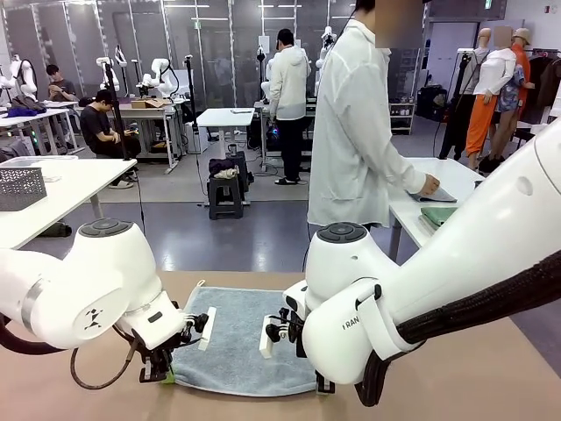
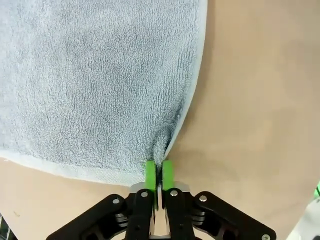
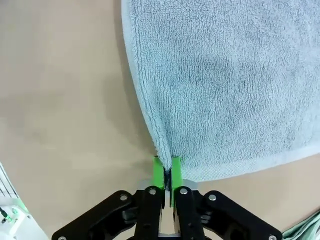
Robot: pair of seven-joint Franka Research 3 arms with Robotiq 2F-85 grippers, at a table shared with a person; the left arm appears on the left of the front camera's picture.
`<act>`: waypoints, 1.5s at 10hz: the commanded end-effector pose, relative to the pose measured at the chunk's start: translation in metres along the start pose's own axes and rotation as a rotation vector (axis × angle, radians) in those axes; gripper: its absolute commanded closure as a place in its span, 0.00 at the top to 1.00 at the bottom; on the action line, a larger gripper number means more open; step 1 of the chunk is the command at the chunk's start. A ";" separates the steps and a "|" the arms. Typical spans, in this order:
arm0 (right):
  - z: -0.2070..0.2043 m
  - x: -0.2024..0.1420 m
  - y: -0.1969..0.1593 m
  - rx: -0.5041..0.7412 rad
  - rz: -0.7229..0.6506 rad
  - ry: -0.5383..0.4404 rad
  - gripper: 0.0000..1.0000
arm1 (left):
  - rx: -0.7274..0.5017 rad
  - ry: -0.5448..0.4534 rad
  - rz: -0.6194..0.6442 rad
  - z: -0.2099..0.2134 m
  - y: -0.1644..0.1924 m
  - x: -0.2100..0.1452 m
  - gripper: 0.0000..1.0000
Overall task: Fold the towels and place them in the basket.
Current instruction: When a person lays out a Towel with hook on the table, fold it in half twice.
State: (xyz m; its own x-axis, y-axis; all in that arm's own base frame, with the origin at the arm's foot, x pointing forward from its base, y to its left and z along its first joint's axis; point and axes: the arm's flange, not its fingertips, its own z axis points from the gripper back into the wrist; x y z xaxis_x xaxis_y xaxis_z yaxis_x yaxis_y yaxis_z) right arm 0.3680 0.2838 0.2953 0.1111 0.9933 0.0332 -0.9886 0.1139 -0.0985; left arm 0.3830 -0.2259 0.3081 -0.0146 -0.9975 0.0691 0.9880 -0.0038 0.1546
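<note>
Front view: towel (image 1: 235, 340) is lying flat on the table (image 1: 473, 386);
Left wrist view: left gripper (image 2: 159, 169) is pinching a towel corner;
Right wrist view: right gripper (image 3: 166, 165) is pinching another corner

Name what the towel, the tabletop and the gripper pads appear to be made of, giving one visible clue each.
Towel: terry cloth, probably cotton; looped, fuzzy pile, flat hem.
Tabletop: smooth matt tan sheet, perhaps laminate; no grain visible.
Pads: bright green, likely rubber or plastic; smooth, uniform.

White tables (image 1: 79, 180), grey floor (image 1: 219, 237)
</note>
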 end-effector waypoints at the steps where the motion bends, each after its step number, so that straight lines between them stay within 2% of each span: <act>1: 0.007 0.000 0.000 0.002 0.004 0.024 0.00 | 0.017 0.027 0.005 0.008 0.002 0.001 0.00; 4: 0.022 -0.002 -0.003 -0.033 0.019 0.012 0.00 | 0.041 0.013 -0.006 0.023 -0.003 -0.002 0.00; 6: 0.051 -0.004 -0.004 -0.104 0.005 -0.007 0.00 | 0.067 -0.031 0.012 0.049 -0.005 -0.004 0.00; 9: 0.085 -0.007 -0.008 -0.156 0.008 -0.014 0.00 | 0.114 -0.031 0.046 0.075 0.003 -0.011 0.00; 14: 0.080 -0.002 -0.008 -0.146 0.015 -0.036 0.00 | 0.130 -0.045 0.021 0.070 0.007 -0.007 0.00; 15: 0.082 -0.002 -0.007 -0.148 0.023 -0.030 0.07 | 0.123 -0.045 0.020 0.072 0.006 -0.007 0.05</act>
State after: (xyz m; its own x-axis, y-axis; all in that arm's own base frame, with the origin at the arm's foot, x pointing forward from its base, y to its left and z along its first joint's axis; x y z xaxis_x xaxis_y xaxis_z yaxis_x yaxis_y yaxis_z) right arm 0.3666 0.2790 0.3760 0.0836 0.9948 0.0574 -0.9657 0.0951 -0.2415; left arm 0.3783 -0.2140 0.3783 -0.0052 -0.9931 0.1168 0.9624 0.0267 0.2702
